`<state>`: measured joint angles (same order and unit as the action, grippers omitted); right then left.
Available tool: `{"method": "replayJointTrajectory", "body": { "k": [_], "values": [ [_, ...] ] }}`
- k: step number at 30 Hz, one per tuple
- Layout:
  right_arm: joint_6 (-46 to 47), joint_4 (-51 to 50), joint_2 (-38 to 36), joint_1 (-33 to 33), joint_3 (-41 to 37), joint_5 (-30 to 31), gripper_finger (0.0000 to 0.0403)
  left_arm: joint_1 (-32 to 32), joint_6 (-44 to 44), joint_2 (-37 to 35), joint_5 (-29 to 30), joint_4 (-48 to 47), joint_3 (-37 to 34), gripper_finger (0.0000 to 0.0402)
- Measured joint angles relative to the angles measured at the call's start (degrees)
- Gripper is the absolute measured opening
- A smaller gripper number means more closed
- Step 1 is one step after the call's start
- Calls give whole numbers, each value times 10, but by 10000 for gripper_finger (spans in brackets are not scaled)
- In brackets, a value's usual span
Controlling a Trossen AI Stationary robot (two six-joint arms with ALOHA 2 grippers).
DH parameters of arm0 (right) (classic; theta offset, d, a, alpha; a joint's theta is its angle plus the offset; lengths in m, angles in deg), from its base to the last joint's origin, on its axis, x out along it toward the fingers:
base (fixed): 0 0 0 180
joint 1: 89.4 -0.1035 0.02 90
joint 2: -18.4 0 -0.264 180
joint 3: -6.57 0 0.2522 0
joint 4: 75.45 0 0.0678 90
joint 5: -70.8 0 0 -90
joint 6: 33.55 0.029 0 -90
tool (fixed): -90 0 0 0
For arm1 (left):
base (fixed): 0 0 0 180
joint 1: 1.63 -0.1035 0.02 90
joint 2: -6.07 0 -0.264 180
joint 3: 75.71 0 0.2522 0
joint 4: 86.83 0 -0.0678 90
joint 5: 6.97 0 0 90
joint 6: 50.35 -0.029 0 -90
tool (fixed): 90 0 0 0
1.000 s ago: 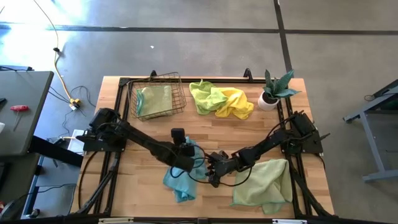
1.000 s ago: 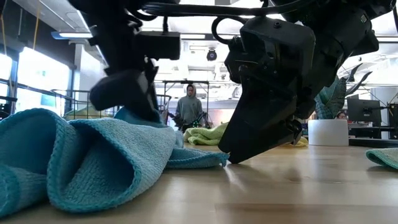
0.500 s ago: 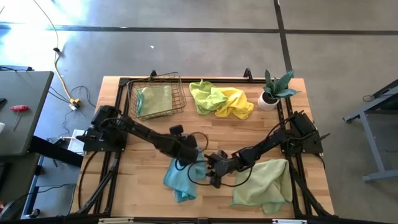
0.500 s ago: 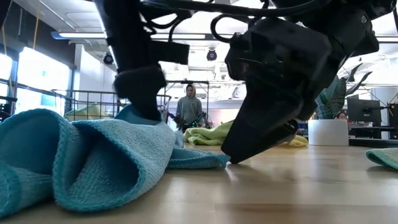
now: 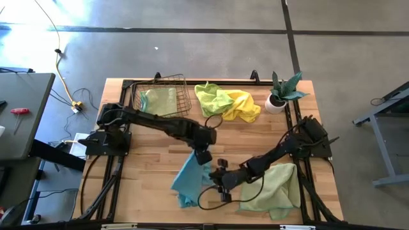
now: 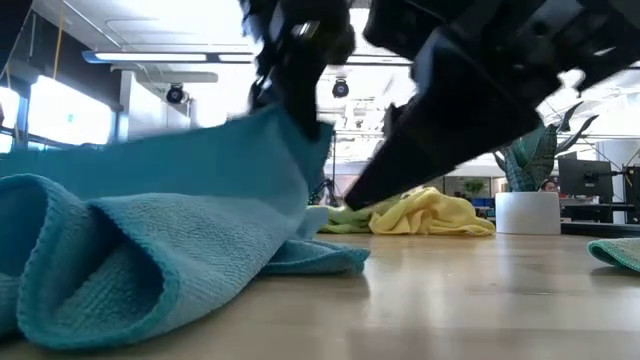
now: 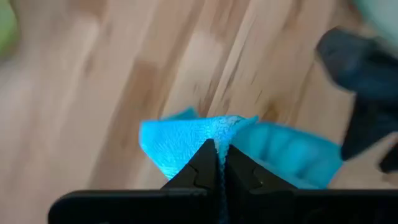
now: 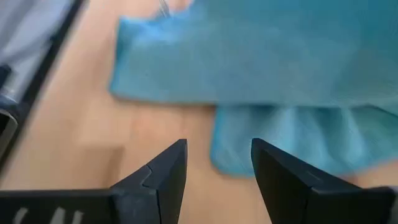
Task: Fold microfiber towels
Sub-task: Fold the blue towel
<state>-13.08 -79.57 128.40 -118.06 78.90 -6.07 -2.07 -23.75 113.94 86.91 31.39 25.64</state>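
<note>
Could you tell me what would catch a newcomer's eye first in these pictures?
Most striking is the blue towel near the table's front middle, one corner lifted off the wood by the shut left hand. Beside it the right hand waits open and low, next to the pale green towel at the front right. At the back lies a lime and yellow towel heap.

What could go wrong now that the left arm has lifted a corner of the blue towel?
The left pincer is shut on only a thin edge of the blue towel, so it may slip free. The open right pincer sits close beside the hanging cloth and might snag or miss it.
</note>
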Motion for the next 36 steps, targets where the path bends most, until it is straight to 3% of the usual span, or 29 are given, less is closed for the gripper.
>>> {"method": "replayJointTrajectory", "body": {
  "k": [4, 11, 15, 19, 23, 30, 36],
  "values": [
    [18, -113, -21, -22, 14, 74, 174, 11, -61, 0, 0, -25, 64, 0],
    [113, -284, -69, -60, 22, 279, 174, 64, -100, 0, 35, -95, 162, 0],
    [147, -287, -70, -77, 20, 389, 174, 97, -103, 0, 63, -141, 206, 0],
    [96, -244, -69, -80, 13, 448, 173, 131, -103, 0, 82, -163, 238, 0],
    [-14, -165, -69, -60, 13, 423, 173, 161, -101, 0, 87, -175, 254, 0],
    [-119, -84, -69, 9, 13, 196, 173, 204, -37, 0, 120, -229, 256, 0],
    [-171, -100, -69, 40, 7, 181, 173, 239, 21, 0, 150, -269, 256, 0]
  ]
}}
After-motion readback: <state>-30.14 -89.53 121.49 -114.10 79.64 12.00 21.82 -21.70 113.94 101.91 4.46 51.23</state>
